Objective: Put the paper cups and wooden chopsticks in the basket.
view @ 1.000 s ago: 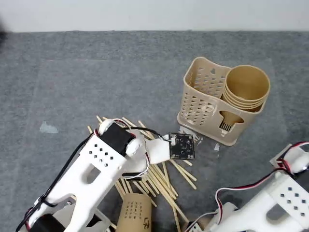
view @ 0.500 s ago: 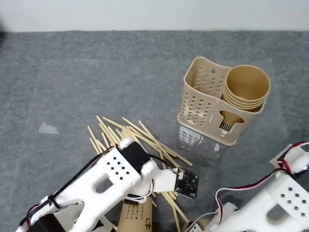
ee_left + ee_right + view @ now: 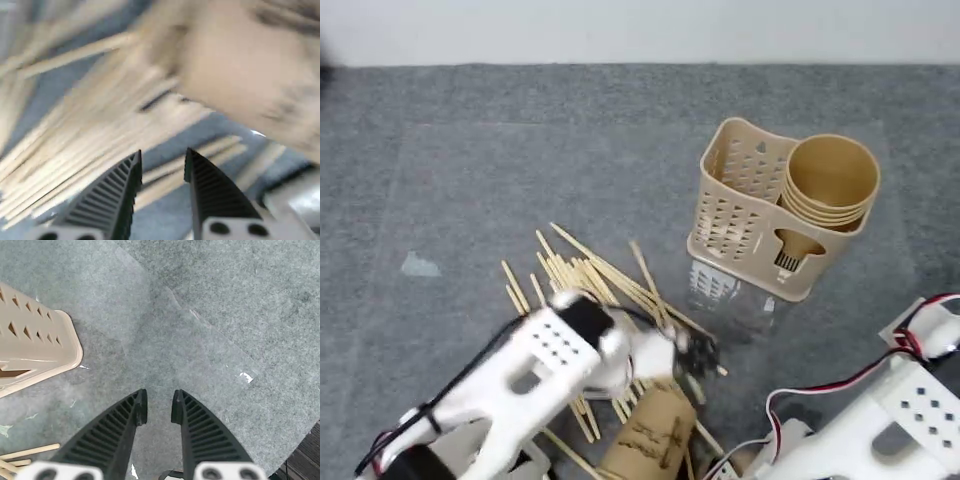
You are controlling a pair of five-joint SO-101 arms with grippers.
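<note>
A loose pile of wooden chopsticks lies on the grey mat in front of the beige basket. Several stacked paper cups stand in the basket's right compartment. One more paper cup lies on its side at the front edge, partly on the sticks. My left gripper hovers low over the pile's middle, just beside that cup. Up close, the left gripper is open over the chopsticks, with the blurred cup beyond it. My right gripper hangs above bare mat, open by a narrow gap, holding nothing.
The right arm rests at the front right corner. In the right wrist view the basket is a little way off, with a chopstick end near it. A small tape scrap lies at the left. Grey mat stretches open behind and left of the pile.
My left arm dropped lower. The chopsticks got fanned out and shifted. The lying cup turned and slid to the right. The right arm kept still.
</note>
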